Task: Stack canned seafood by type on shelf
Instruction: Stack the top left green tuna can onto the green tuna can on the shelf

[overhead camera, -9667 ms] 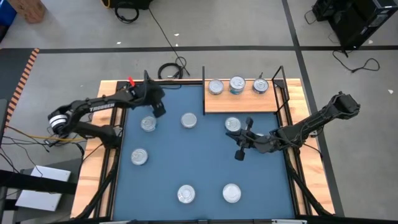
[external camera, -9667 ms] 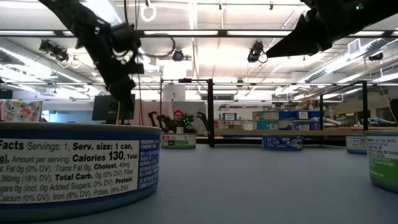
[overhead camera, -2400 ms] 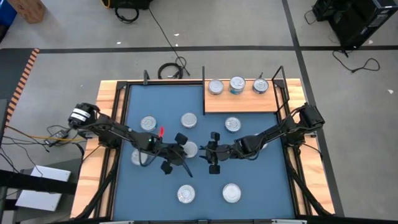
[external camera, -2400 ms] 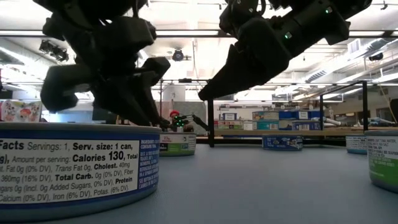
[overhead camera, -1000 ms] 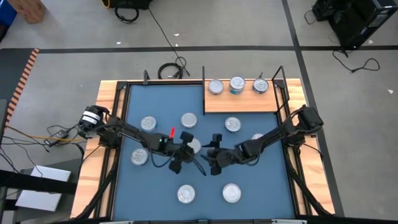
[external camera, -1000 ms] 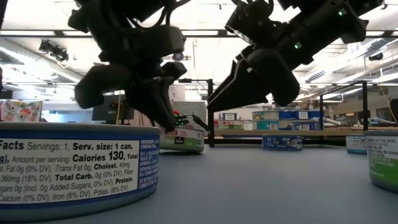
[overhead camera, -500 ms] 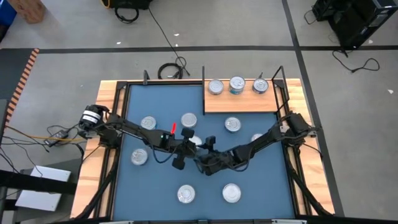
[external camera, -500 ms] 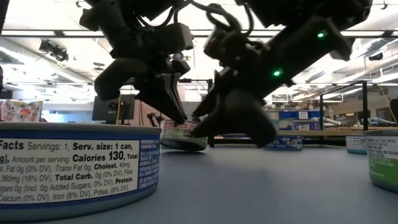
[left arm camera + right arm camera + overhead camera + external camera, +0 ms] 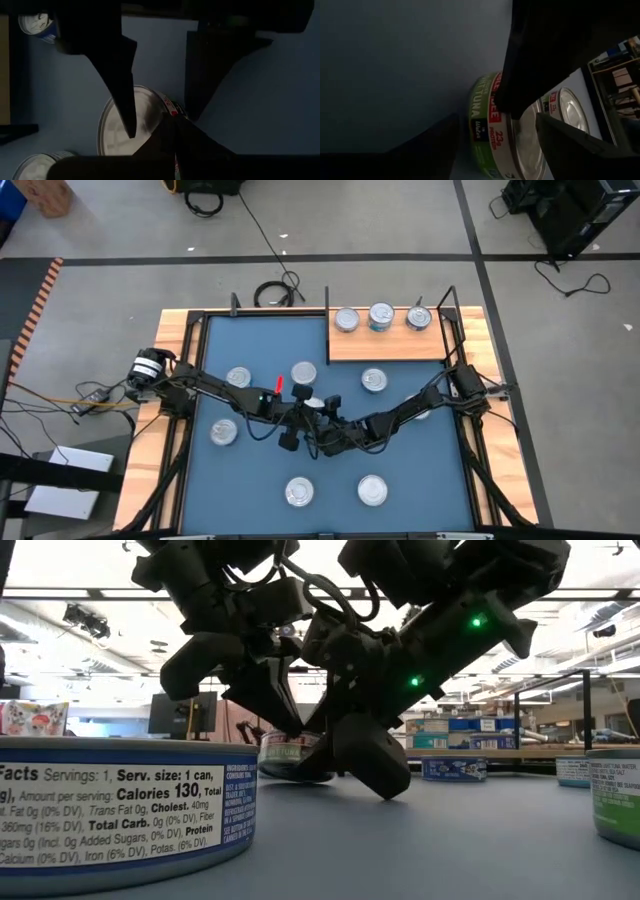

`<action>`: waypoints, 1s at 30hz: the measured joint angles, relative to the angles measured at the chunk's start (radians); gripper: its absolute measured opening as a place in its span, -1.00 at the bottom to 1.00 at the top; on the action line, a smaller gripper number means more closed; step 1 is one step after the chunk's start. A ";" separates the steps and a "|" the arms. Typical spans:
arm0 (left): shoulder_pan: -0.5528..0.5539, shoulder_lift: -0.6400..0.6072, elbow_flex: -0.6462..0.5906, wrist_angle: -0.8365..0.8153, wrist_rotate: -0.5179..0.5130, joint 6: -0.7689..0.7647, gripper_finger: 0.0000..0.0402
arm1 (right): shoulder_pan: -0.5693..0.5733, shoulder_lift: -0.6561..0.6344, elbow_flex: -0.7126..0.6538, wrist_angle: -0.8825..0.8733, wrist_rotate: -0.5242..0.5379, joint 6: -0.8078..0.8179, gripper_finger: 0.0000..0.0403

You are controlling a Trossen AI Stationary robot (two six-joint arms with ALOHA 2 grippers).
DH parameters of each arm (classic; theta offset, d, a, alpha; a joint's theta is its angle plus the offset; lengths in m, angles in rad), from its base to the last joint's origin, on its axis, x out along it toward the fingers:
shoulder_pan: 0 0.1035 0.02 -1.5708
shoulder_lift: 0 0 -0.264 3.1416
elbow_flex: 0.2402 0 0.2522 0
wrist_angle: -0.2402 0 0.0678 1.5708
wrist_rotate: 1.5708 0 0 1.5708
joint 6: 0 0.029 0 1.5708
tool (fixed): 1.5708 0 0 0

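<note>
- Right gripper (image 9: 312,420) at mid-mat, fingers spread wide and set either side of one short round green-labelled tin with a shiny silver lid (image 9: 492,130); in the right wrist view one dark finger (image 9: 540,60) lying across the lid edge, the other low beside the wall. Whether the pads already bear on the tin: cannot tell.
- Left gripper (image 9: 292,418) just beside it, fingers pressed together and holding nothing, the tip (image 9: 127,107) resting over the same tin's lid (image 9: 117,125), seemingly steadying or nudging it.
- The green tin: on the large blue mat (image 9: 260,480), well short of the flat light-brown wooden shelf board (image 9: 390,345) in the far right corner of the tabletop.
- On the shelf: three more silver-lidded tins in a row along its back edge (image 9: 380,316). A fourth (image 9: 374,380) on the mat just in front of the board.
- Elsewhere on the mat: further tins scattered loose, near the left arm (image 9: 238,378), and toward the near edge (image 9: 372,490).
- Handling, as a judgement: a stiff metal can, dense for its size, not fragile; smooth wall and glossy label likely slippery, and low height leaving little to hold.
- Best taken across the full width at mid-wall, fingers level, so as not to tilt it or scrape it over the mat.
</note>
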 joint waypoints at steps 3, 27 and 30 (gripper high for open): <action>0.000 0.000 0.000 0.006 0.000 -0.003 -1.00 | -0.006 0.000 0.000 -0.003 -0.001 -0.001 0.27; -0.004 -0.004 0.000 0.016 -0.006 -0.045 -0.75 | -0.006 -0.002 0.000 -0.005 0.026 -0.019 -0.25; -0.016 -0.011 0.000 0.008 -0.011 -0.045 -0.61 | -0.001 -0.002 0.000 -0.004 0.027 -0.019 -0.25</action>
